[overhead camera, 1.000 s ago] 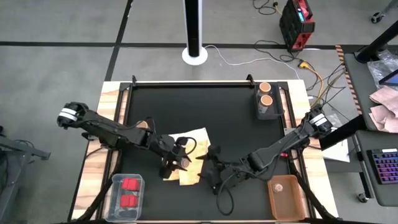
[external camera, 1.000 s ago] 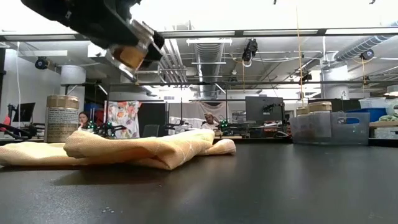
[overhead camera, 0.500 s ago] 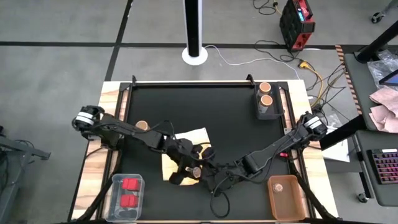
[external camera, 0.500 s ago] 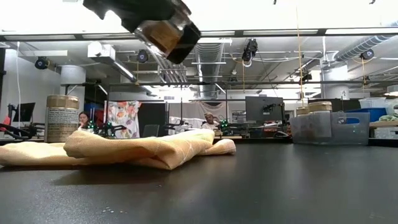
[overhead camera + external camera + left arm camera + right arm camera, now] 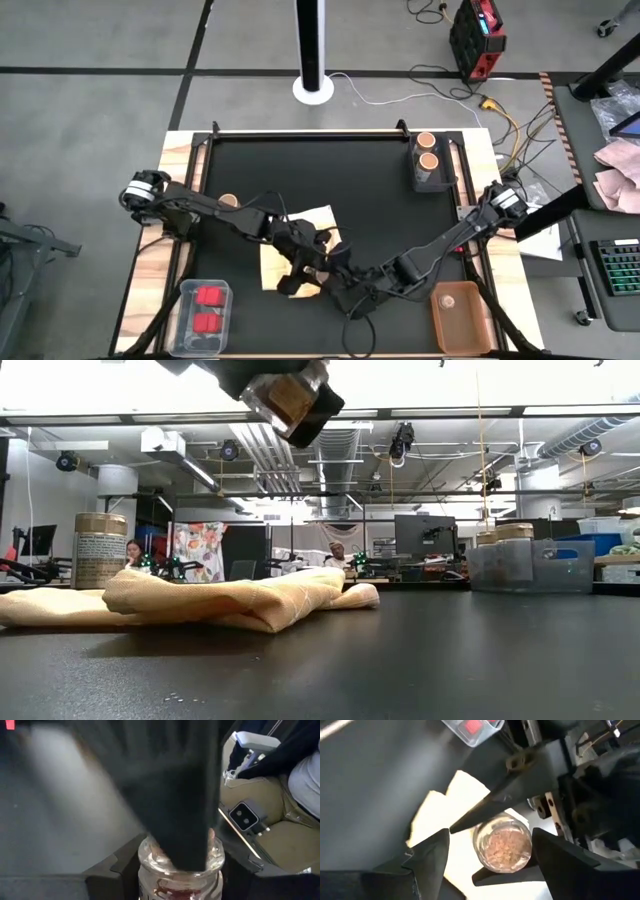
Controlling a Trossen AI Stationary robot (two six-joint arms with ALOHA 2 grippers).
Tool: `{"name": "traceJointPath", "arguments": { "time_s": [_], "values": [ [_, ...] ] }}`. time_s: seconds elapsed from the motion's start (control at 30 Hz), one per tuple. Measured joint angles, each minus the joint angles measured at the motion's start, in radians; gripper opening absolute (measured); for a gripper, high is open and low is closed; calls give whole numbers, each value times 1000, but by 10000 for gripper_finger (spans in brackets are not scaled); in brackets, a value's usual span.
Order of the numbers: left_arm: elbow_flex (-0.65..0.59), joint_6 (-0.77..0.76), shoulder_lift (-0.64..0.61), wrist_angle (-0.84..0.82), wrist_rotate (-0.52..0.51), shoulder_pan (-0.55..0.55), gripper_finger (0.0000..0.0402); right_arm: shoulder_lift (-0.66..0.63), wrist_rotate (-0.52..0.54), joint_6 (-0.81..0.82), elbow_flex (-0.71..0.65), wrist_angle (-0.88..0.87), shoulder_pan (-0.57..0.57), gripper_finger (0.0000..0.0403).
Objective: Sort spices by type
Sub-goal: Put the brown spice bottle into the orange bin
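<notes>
The left gripper (image 5: 507,815) is grasping a round glass jar (image 5: 503,845) of brown spice; the right gripper (image 5: 490,851) is straddling it, fingers parted

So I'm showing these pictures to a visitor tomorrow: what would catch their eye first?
Probably the handover in mid-air: the left hand holds a glass spice jar above the folded yellow cloth near the table's front middle, while the right hand brackets the same jar with open fingers. Next, the red blocks in the clear bin at the front left corner.
</notes>
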Motion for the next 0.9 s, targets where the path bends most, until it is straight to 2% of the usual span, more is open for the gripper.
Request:
{"name": "traceJointPath", "arguments": {
  "time_s": [0.43, 0.57, 0.8, 0.9],
  "values": [
    [33, -17, 5, 4, 5, -19, 171, 3, 4, -97, 0, 18, -7, 243],
    [34, -18, 5, 3, -2, -20, 171, 5, 47, -99, 0, 14, -17, 237],
    [36, -23, 5, -7, -2, -23, 177, 5, 17, -104, 3, 21, -22, 245],
    [36, -13, 5, -7, -2, -23, 177, 5, 17, -100, 4, 23, -22, 234]
  ]
}}
